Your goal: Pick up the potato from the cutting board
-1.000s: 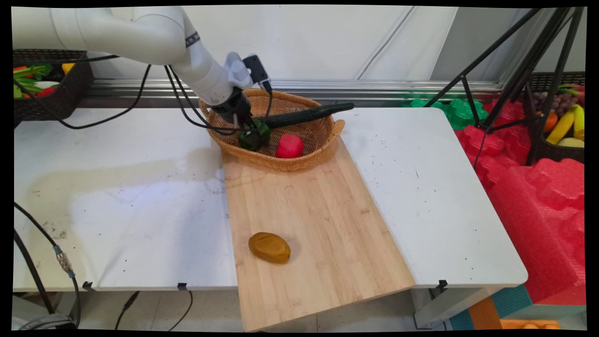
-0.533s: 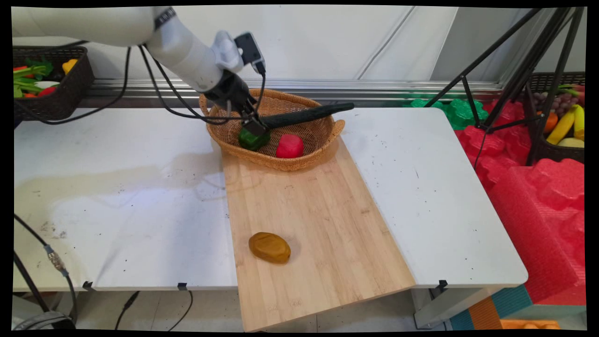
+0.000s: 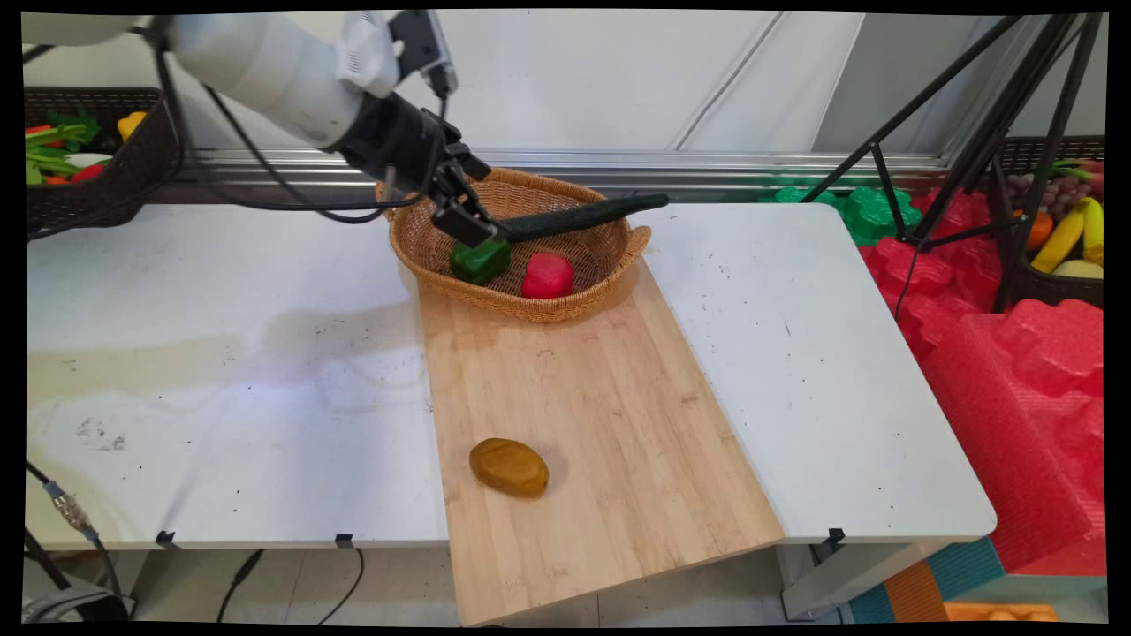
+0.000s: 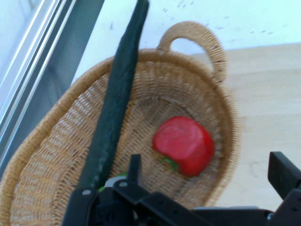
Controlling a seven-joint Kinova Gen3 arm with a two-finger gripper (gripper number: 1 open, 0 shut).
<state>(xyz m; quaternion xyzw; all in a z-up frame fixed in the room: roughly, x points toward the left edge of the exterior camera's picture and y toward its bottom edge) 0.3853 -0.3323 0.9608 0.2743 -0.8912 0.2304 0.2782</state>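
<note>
Fingers [image 3: 471, 228] spread empty above glossy green pepper [image 3: 479, 261] in wicker basket [image 3: 610, 256].

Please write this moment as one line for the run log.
gripper: open, above green pepper | wicker basket: green pepper, red pepper, cucumber

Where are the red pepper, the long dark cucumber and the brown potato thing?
red pepper [image 3: 546, 276]: main view, middle of its top.
cucumber [image 3: 583, 216]: main view, mid-length, over the basket.
potato [image 3: 508, 466]: main view, centre of its upper face.
</note>
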